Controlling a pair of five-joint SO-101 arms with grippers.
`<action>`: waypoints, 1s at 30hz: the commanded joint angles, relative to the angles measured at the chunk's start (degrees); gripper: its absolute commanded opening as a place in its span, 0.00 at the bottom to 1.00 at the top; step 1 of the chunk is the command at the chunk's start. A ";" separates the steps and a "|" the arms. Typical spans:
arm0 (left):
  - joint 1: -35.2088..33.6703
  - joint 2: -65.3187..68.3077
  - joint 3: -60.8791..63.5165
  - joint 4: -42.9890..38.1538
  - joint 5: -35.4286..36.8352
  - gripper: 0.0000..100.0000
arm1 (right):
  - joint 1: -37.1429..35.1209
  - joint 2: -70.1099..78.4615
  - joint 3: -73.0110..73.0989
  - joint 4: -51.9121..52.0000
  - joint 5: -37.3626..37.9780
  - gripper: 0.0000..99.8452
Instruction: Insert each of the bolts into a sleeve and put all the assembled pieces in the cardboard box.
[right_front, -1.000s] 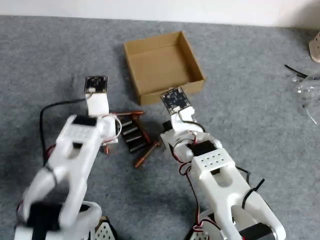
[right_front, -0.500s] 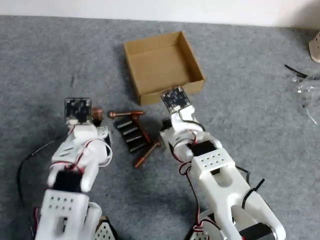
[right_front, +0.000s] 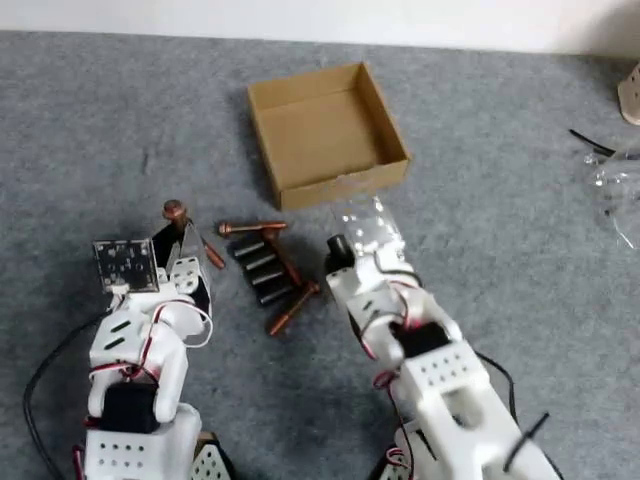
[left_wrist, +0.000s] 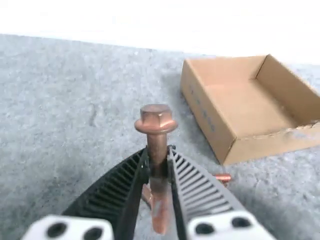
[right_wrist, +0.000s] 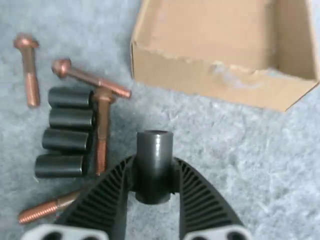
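Observation:
My left gripper (left_wrist: 157, 156) is shut on a copper bolt (left_wrist: 156, 122), held upright with its hex head up; in the high view this bolt (right_front: 175, 211) is left of the pile. My right gripper (right_wrist: 153, 172) is shut on a black sleeve (right_wrist: 153, 160), open end up, just in front of the cardboard box (right_wrist: 220, 75). Several black sleeves (right_wrist: 65, 132) lie in a row on the carpet, with several loose copper bolts (right_wrist: 101, 127) around them. The open box (right_front: 300, 100) stands behind the pile (right_front: 260, 265). In the high view my right gripper (right_front: 345, 252) is right of the pile.
Grey carpet covers the table. Clear plastic pieces and a dark cable (right_front: 608, 175) lie at the right edge, and a pale object (right_front: 630, 92) sits in the far right corner. Open carpet lies left of the box and at the far left.
My left arm has risen, lifting a bolt upright. My right arm has risen slightly with the sleeve.

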 joint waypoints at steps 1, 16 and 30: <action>-0.31 -5.58 0.57 -1.23 -0.26 0.01 | 0.04 -11.47 2.33 -1.89 -0.62 0.00; 8.57 -5.23 10.24 -18.64 0.00 0.01 | -7.43 -38.02 14.46 -1.80 -0.62 0.00; 9.36 -5.23 0.57 -22.77 10.02 0.01 | -13.05 -53.93 25.89 -1.89 -0.26 0.00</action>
